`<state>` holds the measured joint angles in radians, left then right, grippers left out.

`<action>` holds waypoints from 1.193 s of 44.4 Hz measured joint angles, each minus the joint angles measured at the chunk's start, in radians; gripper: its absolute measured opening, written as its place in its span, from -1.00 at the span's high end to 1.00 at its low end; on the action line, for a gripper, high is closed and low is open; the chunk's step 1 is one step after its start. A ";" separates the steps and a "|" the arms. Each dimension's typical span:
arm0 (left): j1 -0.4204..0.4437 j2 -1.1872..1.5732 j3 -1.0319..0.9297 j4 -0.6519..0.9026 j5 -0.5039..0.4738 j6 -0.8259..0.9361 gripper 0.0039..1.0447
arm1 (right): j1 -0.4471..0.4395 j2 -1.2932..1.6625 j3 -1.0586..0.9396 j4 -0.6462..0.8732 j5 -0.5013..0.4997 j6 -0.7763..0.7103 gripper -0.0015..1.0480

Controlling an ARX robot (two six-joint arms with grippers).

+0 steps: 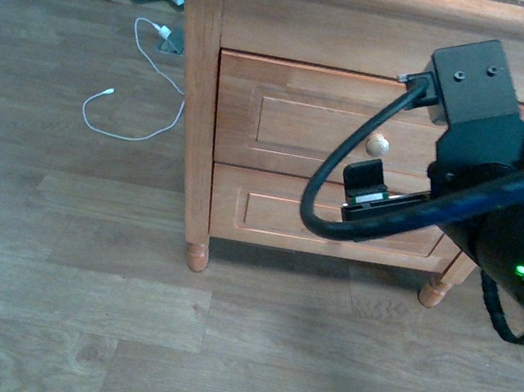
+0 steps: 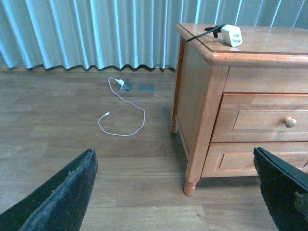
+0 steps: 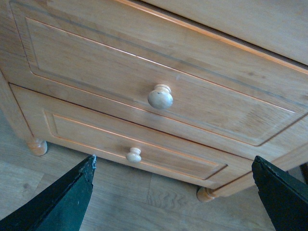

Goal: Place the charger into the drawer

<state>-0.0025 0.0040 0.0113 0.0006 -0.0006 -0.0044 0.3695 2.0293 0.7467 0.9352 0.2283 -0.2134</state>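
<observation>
Drawer (image 1: 285, 124) closed in front view; right gripper (image 1: 364, 196) near its knob (image 1: 378, 143). Left wrist view: charger (image 2: 231, 34) on cabinet top (image 2: 269, 44); left gripper (image 2: 172, 151) spread wide, empty. Right wrist view: jaws wide apart, empty, clear of knob.

On worktop (image 2: 274, 41), near its left edge: charger (image 2: 232, 35). Under worktop: drawer (image 1: 292, 110), knob (image 1: 379, 145) mid-front. Beneath that: shallower drawer (image 1: 269, 213). On floor (image 1: 70, 304), left of cabinet: long cable (image 2: 144, 118). Just before drawer fronts, below knob: right gripper (image 1: 364, 192).
</observation>
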 joint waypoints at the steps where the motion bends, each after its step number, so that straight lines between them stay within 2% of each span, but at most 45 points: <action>1: 0.000 0.000 0.000 0.000 0.000 0.000 -0.89 | 0.002 0.022 0.017 0.007 0.003 -0.002 -0.84; 12: 0.000 0.000 0.000 0.000 0.000 0.000 -0.89 | 0.015 0.210 0.188 0.042 0.036 0.000 -0.84; 31: 0.000 0.000 0.000 0.000 0.000 0.000 -0.89 | 0.026 0.332 0.386 0.016 0.064 0.033 -0.84; 53: 0.000 0.000 0.000 0.000 0.000 0.000 -0.89 | -0.002 0.403 0.469 0.016 0.075 0.025 -0.84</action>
<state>-0.0025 0.0040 0.0113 0.0006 -0.0006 -0.0044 0.3676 2.4325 1.2160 0.9516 0.3035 -0.1883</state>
